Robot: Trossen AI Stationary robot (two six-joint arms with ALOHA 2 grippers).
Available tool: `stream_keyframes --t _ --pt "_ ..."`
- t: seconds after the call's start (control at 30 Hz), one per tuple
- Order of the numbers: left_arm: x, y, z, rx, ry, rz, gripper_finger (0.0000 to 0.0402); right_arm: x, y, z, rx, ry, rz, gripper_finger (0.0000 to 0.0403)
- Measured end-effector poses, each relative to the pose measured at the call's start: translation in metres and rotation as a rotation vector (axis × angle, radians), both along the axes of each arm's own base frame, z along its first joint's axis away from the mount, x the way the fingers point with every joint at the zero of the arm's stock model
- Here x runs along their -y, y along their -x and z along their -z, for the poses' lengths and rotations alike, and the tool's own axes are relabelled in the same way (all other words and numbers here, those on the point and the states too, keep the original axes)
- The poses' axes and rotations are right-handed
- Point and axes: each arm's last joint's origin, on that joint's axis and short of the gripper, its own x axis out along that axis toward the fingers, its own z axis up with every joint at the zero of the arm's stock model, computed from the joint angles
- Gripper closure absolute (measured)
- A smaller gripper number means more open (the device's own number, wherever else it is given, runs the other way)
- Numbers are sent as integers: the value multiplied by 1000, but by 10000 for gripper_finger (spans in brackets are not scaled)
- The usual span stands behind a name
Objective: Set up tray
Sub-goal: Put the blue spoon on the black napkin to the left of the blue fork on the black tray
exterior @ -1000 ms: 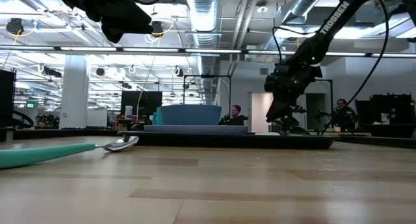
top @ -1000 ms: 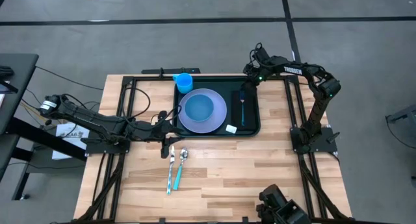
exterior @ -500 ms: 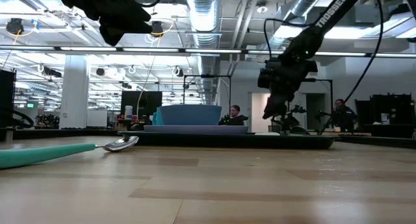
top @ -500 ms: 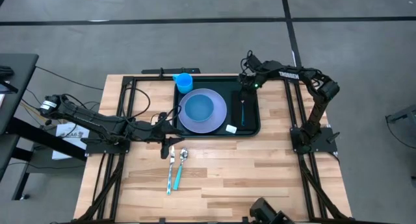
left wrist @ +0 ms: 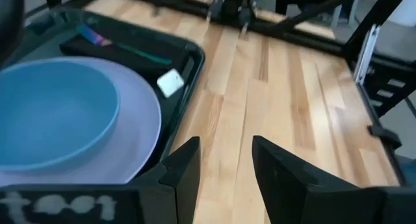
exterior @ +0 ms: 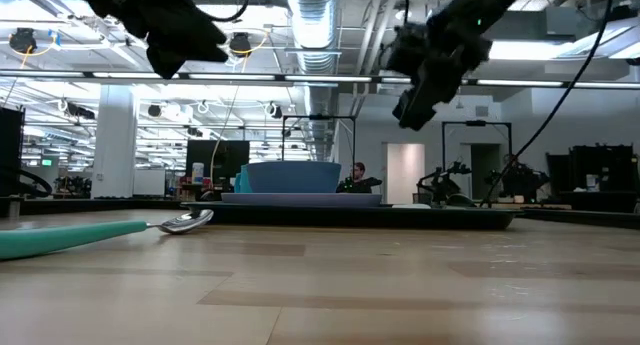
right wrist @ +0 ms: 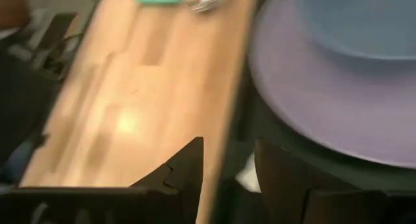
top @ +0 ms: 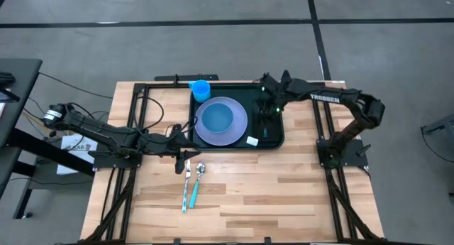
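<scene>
Much of the tray's [top: 278,140] right strip is hidden beneath the right gripper [top: 267,103], fingers parted, empty; left gripper [top: 186,154], likewise parted, hangs at centre frame.

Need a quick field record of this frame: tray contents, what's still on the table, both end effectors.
tray: dark tray on the wooden table, toward its far side
on tray: lilac plate with blue bowl; blue cup at far corner; fork on black napkin; small white item
off tray: spoon and knife, teal handles, on bare wood
left end effector: open, empty, by the tray's near left corner
right end effector: open, empty, raised above the fork side
</scene>
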Motion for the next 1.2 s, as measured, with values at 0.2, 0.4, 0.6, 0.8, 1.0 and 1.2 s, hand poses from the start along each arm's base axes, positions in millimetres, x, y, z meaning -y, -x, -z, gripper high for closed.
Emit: stream_keyframes --t 0.2,0.4,0.6,0.8,1.0,1.2 --pt "-1 3 7 -70 -27 2 274 -55 -15 -4 -54 -48 -128 282" --pt "-1 4 9 -82 18 -21 274 -100 -24 2 -123 -80 -231 285" --pt "-1 3 8 -59 126 -74 274 -133 -15 11 -243 -119 -287 285" --pt "-1 -4 15 -40 324 -264 274 -154 12 45 -387 -154 -269 285" --pt "9 -20 36 -175 536 -262 274 -158 27 72 -473 -119 -96 285" --pt "34 -44 33 -175 667 -207 274 -158 23 72 -381 -60 10 285"
